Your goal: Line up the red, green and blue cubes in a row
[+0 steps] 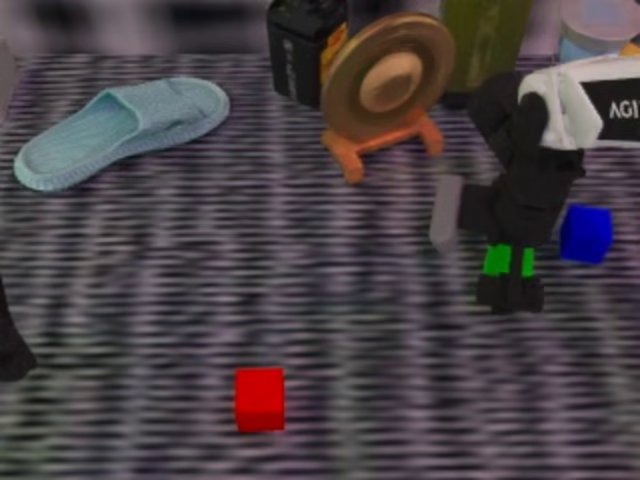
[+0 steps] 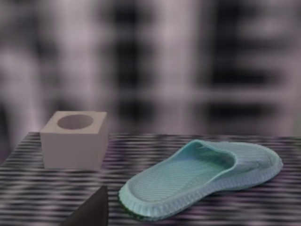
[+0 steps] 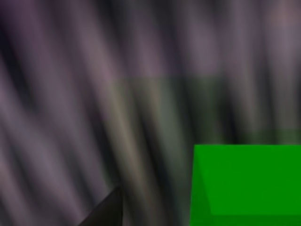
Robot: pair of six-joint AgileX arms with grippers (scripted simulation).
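Note:
The green cube (image 1: 497, 260) lies on the striped table right under my right gripper (image 1: 510, 293), which points down over it and is open. In the right wrist view the green cube (image 3: 244, 183) is close, with a gap between it and the one dark finger (image 3: 108, 212) that shows. The blue cube (image 1: 586, 233) sits just right of the arm. Far off at the front middle sits the red cube (image 1: 260, 399). My left gripper (image 1: 10, 355) is parked at the left edge; one of its fingers (image 2: 91, 212) shows.
A pale teal slipper (image 1: 120, 125) (image 2: 202, 174) lies at the back left. A bronze disc on an orange stand (image 1: 385, 80), a black box (image 1: 305, 50) and a green bottle (image 1: 485, 40) line the back. A grey block with a round hole (image 2: 74, 140) stands beyond the slipper.

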